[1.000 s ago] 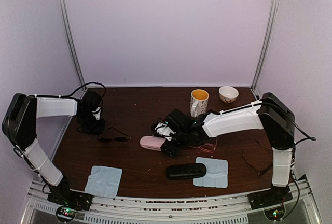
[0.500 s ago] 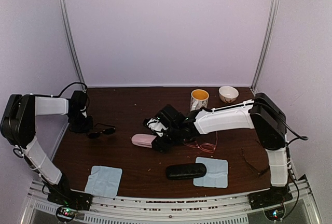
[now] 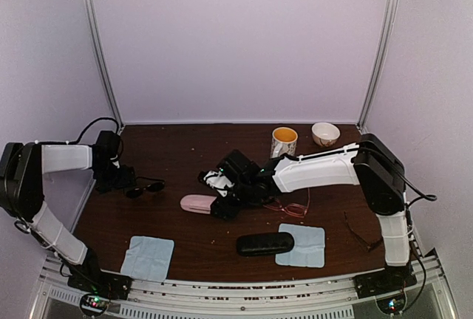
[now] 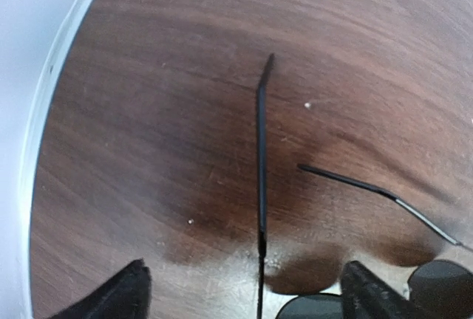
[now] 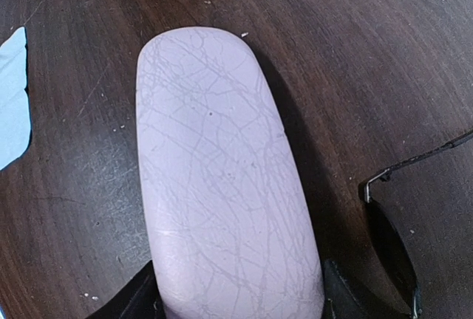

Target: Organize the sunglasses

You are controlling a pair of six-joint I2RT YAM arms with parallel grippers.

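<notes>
Top external view: your left arm lies low along the left side of the table [image 3: 185,149], forearm level, with the left gripper [image 3: 126,184] just beside the black sunglasses [image 3: 145,186]. In the left wrist view its fingers [image 4: 122,297] are spread wide with nothing held, and one temple of that pair lies on the wood between them. One blue cloth [image 3: 148,257] sits at lower left.

Toward the middle, the pink case [image 3: 196,203] lies closed. Your right arm stretches across from the right, and the right gripper [image 3: 219,205] grips the case's end, fingers [image 5: 347,297] pressed to both sides.

The black case [image 3: 264,244] lies closed at lower centre, touching the second blue cloth [image 3: 304,246]. The pink-red sunglasses [image 3: 293,207] lie under the forearm. At the back stand a mug [image 3: 284,142], yellow inside, print too small to read, and a bowl [image 3: 325,134]. The thin black-framed sunglasses [image 3: 363,232] lie at far right.
</notes>
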